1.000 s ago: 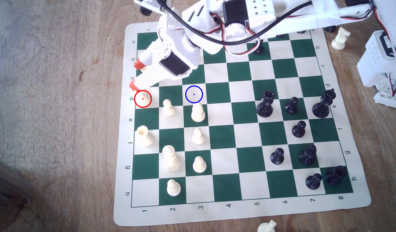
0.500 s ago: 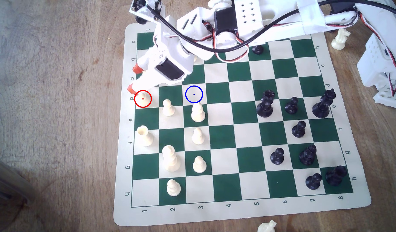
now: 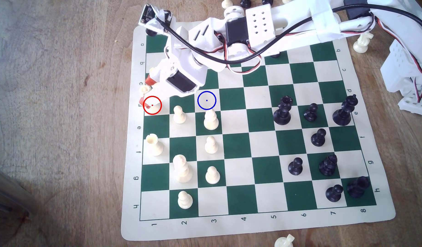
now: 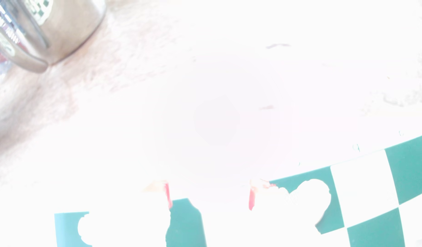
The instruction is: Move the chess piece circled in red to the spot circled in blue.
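Still pre-grasp: pincer (image 3: 145,93) gaped, red tips straddling cream queen (image 3: 145,89); needed centering on slim body before clamping, then lift toward blue-ringed square (image 3: 206,100).

Arm (image 3: 264,28): white printed plastic links with black servo blocks and a panel of diamond-shaped perforations. Black cable plus red-white-black wire bundles run along it. Gripper (image 3: 145,93): white fingers, orange-red tips (image 3: 150,80). Small circuit board (image 3: 147,13), frame upper centre-left.
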